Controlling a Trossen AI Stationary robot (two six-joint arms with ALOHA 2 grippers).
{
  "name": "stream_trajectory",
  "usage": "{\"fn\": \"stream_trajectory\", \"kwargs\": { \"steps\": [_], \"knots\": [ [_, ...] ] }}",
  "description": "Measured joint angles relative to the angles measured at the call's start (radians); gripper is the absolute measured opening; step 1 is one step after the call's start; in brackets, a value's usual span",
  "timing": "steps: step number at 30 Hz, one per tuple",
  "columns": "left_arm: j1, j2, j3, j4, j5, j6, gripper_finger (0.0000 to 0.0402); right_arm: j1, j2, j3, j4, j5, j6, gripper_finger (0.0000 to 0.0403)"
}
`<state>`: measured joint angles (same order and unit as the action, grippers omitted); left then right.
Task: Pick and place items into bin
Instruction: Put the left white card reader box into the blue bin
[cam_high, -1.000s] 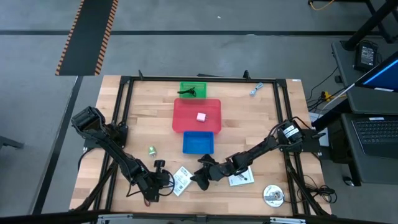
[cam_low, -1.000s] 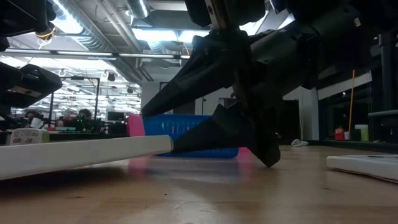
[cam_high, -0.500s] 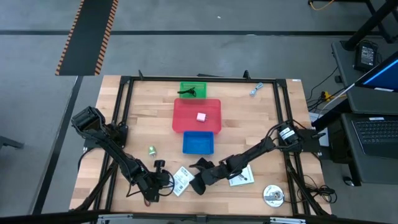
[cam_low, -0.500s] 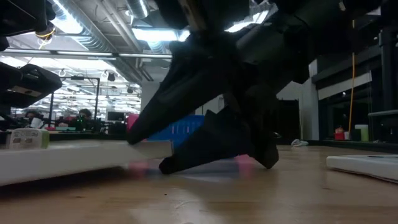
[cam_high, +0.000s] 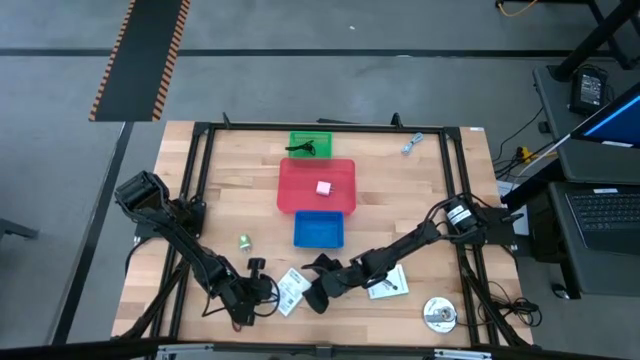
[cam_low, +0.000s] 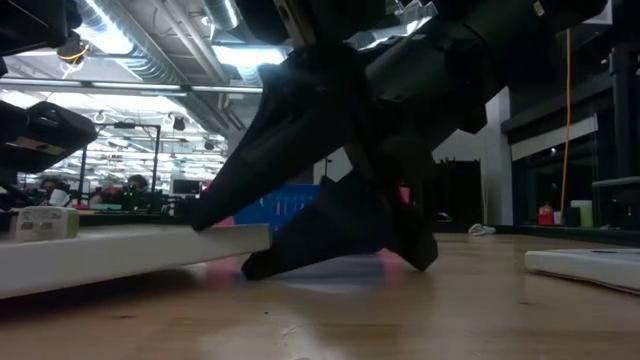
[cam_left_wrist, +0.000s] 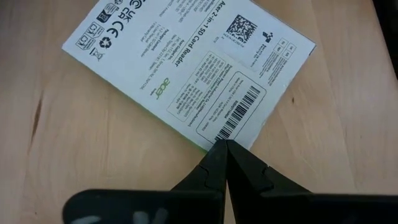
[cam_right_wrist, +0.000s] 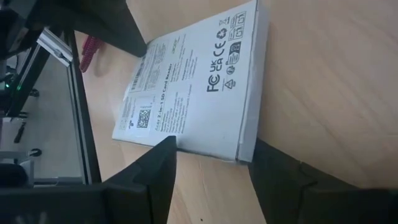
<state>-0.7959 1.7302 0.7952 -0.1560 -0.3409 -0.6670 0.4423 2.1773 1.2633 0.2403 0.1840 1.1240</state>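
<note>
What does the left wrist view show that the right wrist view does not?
Only the left wrist view: both fingers of the shut left gripper with their tips at the barcode edge of the white printed SD card reader box.
Only the right wrist view: the open right gripper straddling that box's end, and a dark red cord beyond it.
Both: the same box lying flat on the wooden table.

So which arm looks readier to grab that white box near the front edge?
The right one. Its claw is open with its fingers on either side of the box's end, while the left claw is shut beside it.
</note>
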Motion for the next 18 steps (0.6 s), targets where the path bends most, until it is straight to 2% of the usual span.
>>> {"fn": "stream_trajectory", "kwargs": {
  "steps": [12,15,18],
  "knots": [
    [0.001,0.003,0.0,0.054,-0.002,0.053,0.0003,-0.004,0.005,0.001,0.086,0.059,-0.006,0.0179],
    [0.001,0.003,0.0,0.063,0.001,0.065,0.0003,-0.004,0.004,0.001,0.086,0.059,-0.007,0.016],
    [0.001,0.002,0.0,0.065,0.004,0.068,0.0003,-0.004,0.003,0.002,0.088,0.06,-0.007,0.0119]
  ]
}}
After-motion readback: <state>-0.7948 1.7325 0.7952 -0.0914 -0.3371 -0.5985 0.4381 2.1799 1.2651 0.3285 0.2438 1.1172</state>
